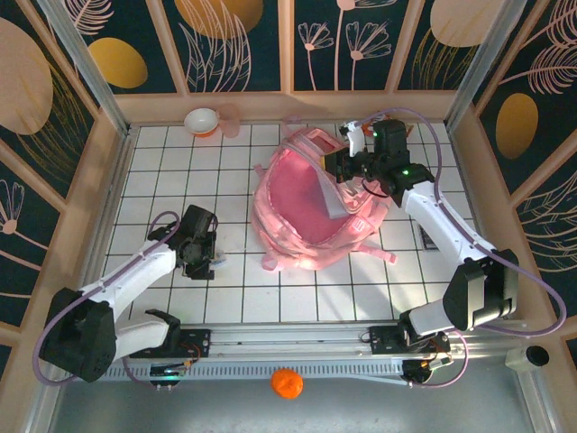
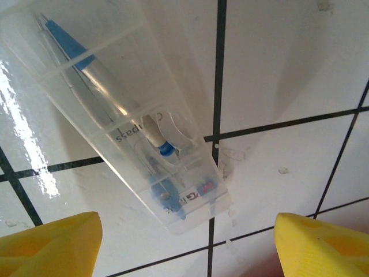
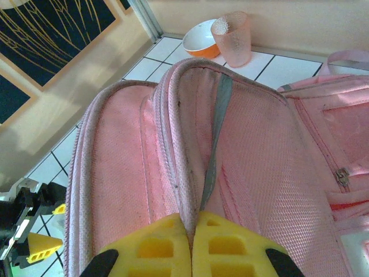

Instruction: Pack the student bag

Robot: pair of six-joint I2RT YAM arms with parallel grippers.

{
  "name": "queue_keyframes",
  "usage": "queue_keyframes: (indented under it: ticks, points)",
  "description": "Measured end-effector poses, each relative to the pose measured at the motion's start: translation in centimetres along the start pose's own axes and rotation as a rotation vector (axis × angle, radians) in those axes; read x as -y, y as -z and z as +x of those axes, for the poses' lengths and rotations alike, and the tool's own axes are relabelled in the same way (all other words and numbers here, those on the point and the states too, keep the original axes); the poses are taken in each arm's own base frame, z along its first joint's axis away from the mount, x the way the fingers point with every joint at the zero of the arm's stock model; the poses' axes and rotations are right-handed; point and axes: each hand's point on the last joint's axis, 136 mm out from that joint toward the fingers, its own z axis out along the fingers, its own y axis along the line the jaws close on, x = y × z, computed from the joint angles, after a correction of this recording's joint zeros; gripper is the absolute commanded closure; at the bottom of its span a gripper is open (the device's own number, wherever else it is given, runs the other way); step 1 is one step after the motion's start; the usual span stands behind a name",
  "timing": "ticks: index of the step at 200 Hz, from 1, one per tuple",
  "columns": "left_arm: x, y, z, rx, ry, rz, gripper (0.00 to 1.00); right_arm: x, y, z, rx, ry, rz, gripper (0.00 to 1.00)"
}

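White-tiled table [image 1: 180, 162], seen from above: the student bag [image 1: 302, 203], a pink backpack, lies right of ctr toward the far wall. Its main compt is unzipped and gaping, pink lining showing, w/ straps sticking out at the near edge.

Your right arm reaches over it from the near-right corner. On the wrist cam your right tool [image 3: 193, 231] is pressed together on the bag's opening rim, its yellow fingertips pinching the pink fabric edge & grey binding btwn them.

Your left arm bends in from the near-left corner, well apart from the bag. Your left tool [image 2: 185, 245] hangs w/ yellow fingers spread wide either side of a clear plastic compass case [image 2: 132, 115], clear of it. The case lies flat on the tiles across a grout line, w/ a blue-and-silver compass inside and "Compass" readable on the lid.

At the far wall, left of the bag, sits a white bowl [image 1: 201, 120] w/ an orange outside. Just beside it, on the bag's side, stands a pink translucent cup [image 1: 229, 120]. An orange ball-like obj [image 1: 287, 382] sits on the grey strip in front of the arm bases.
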Motion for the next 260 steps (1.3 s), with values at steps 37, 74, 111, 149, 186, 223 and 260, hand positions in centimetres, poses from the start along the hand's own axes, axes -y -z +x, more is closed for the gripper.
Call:
queue_keyframes:
  ticks: [37,74,111,149,186,223,260]
  points:
    - [-0.7,-1.4,0.1,-0.022,0.02,-0.061,0.23,0.1,0.0,0.0,-0.002,0.003,0.009,1.0]
    - [-1.1,-2.7,-0.1,-0.044,0.049,-0.096,0.3,0.3,0.1,-0.3,-0.007,0.008,0.023,1.0]
    - [-1.3,-3.3,-0.3,-0.072,0.056,-0.132,0.49,0.5,0.0,-0.4,-0.016,0.018,0.036,1.0]
    - [-1.5,-3.1,-0.1,-0.091,0.022,-0.161,0.62,0.6,0.1,-0.5,-0.025,0.019,0.045,1.0]
    - [2.6,-1.6,1.5,-0.135,-0.04,-0.069,0.66,0.6,0.1,-0.4,-0.029,0.028,0.044,1.0]
    - [8.4,2.0,4.9,-0.193,-0.153,0.092,0.65,0.7,0.0,-0.4,-0.03,0.03,0.044,1.0]
    - [12.9,6.5,11.8,-0.285,-0.364,0.253,0.64,0.8,-0.2,-0.3,-0.031,0.029,0.043,1.0]
